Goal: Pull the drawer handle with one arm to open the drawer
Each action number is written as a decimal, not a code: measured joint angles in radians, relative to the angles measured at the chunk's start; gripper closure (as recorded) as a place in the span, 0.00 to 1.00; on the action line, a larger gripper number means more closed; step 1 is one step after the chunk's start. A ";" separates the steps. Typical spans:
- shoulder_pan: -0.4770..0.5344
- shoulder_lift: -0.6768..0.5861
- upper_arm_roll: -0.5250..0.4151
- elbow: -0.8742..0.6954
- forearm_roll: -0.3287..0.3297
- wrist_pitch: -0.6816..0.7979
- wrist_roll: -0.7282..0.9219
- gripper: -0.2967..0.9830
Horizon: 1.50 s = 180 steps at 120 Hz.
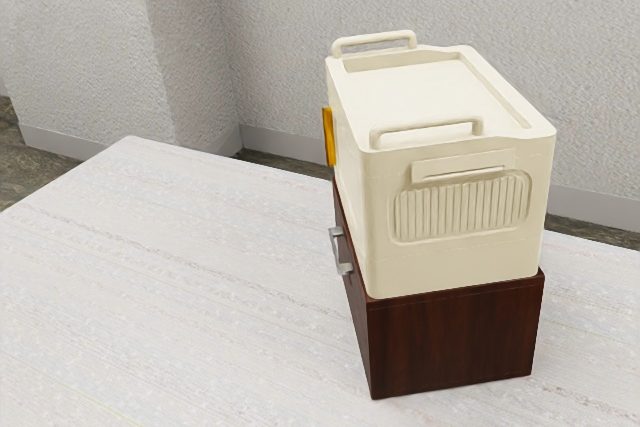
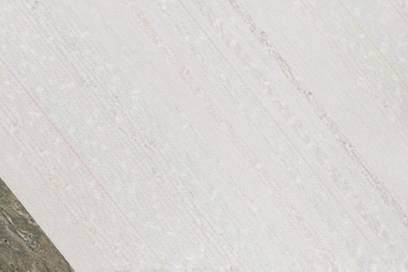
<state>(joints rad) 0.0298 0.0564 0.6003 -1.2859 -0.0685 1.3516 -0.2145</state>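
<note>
The handle (image 1: 341, 252) is on the narrow-seen front of the dark wooden drawer unit (image 1: 455, 337), facing the exterior view's left, the side my arm comes from. By that, I judge it lies ahead of my tool, toward the exterior view's right. It is well apart from the bench's (image 1: 180, 277) far-left corner in that view, and nearer the camera than that corner is. Its long axis looks level, running along the drawer front beside the front's upper edge. So the tool wants to meet it square to that front and close across the bar, from above and below, then draw straight back toward the bench's edge at the exterior view's left. I make out no gap at the front, so the drawer seems shut.

The wrist view looks onto the bench, with an edge of it and the floor (image 2: 25, 237) beyond. I can't tell whether my tool is open, closed or gripping. The cream box (image 1: 430, 197) sits on the unit, right above; coming in too high could knock it.
</note>
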 joint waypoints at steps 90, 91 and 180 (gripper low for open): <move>-0.291 -0.101 -0.027 0.293 -0.001 -0.062 -0.069 0.23; -0.288 -0.100 -0.028 0.293 -0.001 -0.063 -0.069 0.23; -0.072 -0.029 -0.041 0.171 -0.009 -0.010 -0.086 0.23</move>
<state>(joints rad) -0.0424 0.0270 0.5594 -1.1150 -0.0780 1.3417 -0.3010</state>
